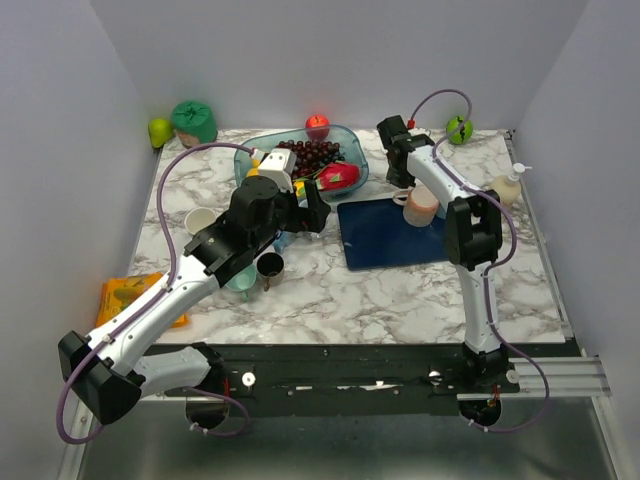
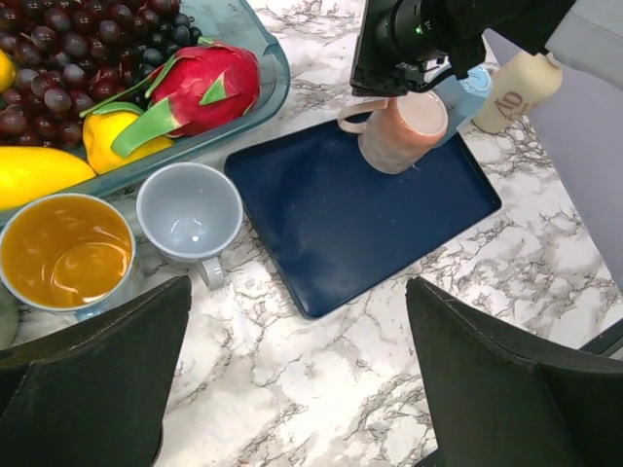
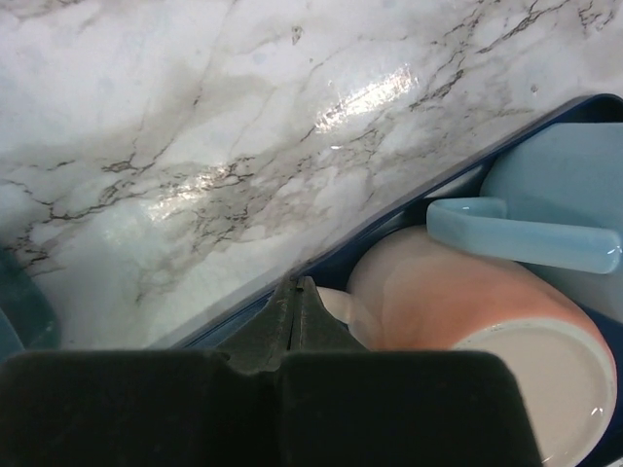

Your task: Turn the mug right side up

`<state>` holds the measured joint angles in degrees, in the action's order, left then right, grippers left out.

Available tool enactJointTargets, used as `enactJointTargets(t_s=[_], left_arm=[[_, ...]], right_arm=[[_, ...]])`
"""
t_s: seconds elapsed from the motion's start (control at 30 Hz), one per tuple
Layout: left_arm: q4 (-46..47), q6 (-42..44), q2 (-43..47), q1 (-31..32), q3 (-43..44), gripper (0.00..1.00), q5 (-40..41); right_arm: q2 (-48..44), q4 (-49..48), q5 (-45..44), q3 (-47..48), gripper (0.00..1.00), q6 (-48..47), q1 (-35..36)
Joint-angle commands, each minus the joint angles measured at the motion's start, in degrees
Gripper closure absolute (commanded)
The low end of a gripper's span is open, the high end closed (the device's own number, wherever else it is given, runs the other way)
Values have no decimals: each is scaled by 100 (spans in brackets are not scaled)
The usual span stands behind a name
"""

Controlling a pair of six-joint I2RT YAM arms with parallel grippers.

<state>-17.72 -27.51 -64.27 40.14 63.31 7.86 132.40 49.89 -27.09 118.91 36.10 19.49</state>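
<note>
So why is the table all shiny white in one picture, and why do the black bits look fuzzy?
Right wrist view: light glares in a streak on the marble table, and the shut right gripper is so near the lens it looks soft and dark. Left wrist view: the open left gripper shows fingers as dark blobs, but the pink mug is sharp. Top view: even light.

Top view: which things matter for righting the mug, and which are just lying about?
In play: pink mug, blue tray under it, right gripper shut beside its handle.
Lying about: fruit bowl, grey cup, orange cup, bottle.
</note>
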Motion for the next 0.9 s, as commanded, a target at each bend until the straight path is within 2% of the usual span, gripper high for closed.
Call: enactJointTargets(t_s=[0.0, 0.4, 0.53, 0.8, 0.87], left_arm=[[-65, -44, 125, -111, -73, 1, -258], [58, -114, 415, -305, -424, 1, -478], [110, -150, 529, -349, -556, 1, -513], [233, -220, 679, -384, -794, 1, -619], [225, -246, 714, -393, -837, 1, -619]], right_arm=[[41, 311, 81, -104, 99, -41, -33], [-820, 452, 354, -1378, 99, 117, -33], [-1548, 136, 476, -2360, 99, 47, -6], [-2585, -233, 854, -3610, 99, -67, 3], [-2859, -435, 978, -3822, 95, -129, 20]])
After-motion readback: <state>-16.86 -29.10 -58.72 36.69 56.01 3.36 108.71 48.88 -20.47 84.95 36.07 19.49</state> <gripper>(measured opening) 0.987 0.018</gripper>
